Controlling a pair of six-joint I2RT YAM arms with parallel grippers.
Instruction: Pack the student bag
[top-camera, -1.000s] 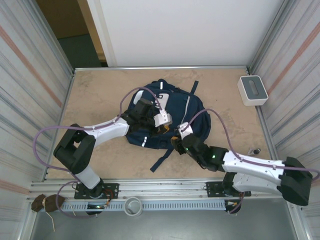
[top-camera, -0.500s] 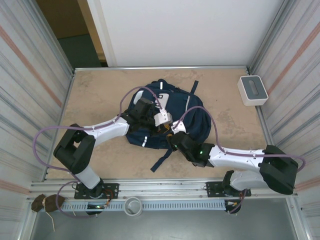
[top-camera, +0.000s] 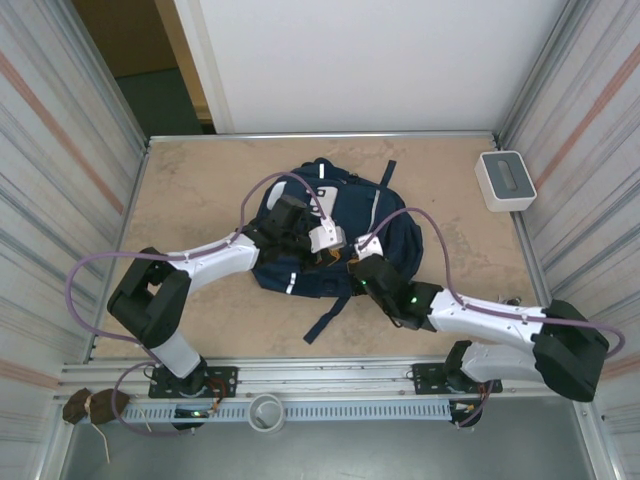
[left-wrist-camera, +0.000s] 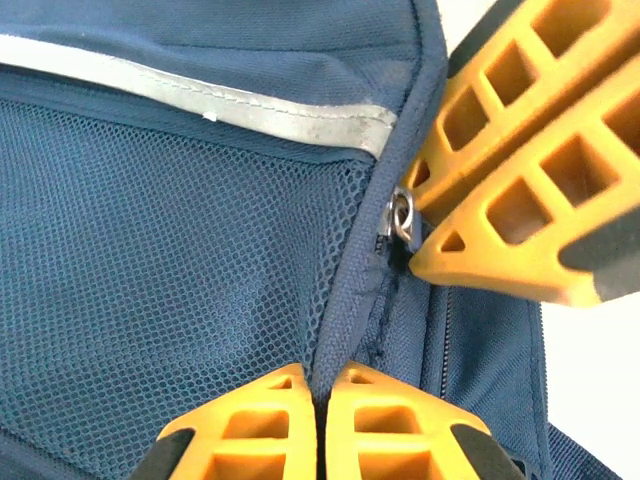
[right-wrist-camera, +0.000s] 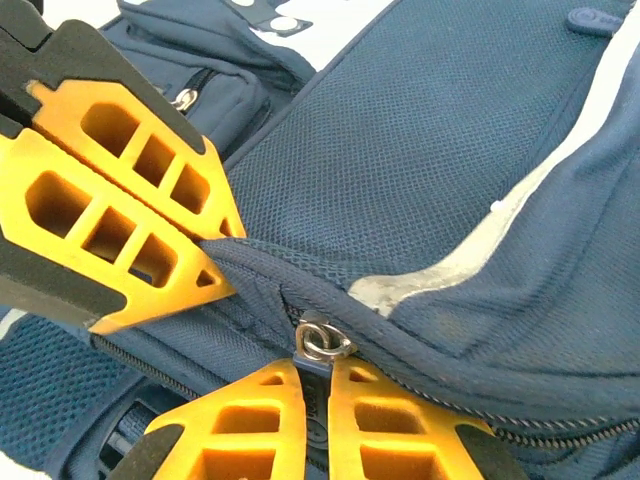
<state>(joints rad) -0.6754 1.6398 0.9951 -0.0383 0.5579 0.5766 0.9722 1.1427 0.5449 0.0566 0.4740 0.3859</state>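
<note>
While the bag (top-camera: 350, 200) lies mid-counter (top-camera: 200, 180), the left jaws are pinched tight on its seam (left-wrist-camera: 345, 310) beside the zip, and the right jaws are closed on the zip pull (right-wrist-camera: 322, 338). A tug off the zip's line could slip the small pull free. If the seam slides out of the left pinch, the whole bag may drag instead.

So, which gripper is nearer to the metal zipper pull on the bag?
Right. The right gripper is shut on the zipper pull, whose ring sits just beyond its tips. The left gripper pinches a seam of the student bag a little to one side of the pull.
</note>
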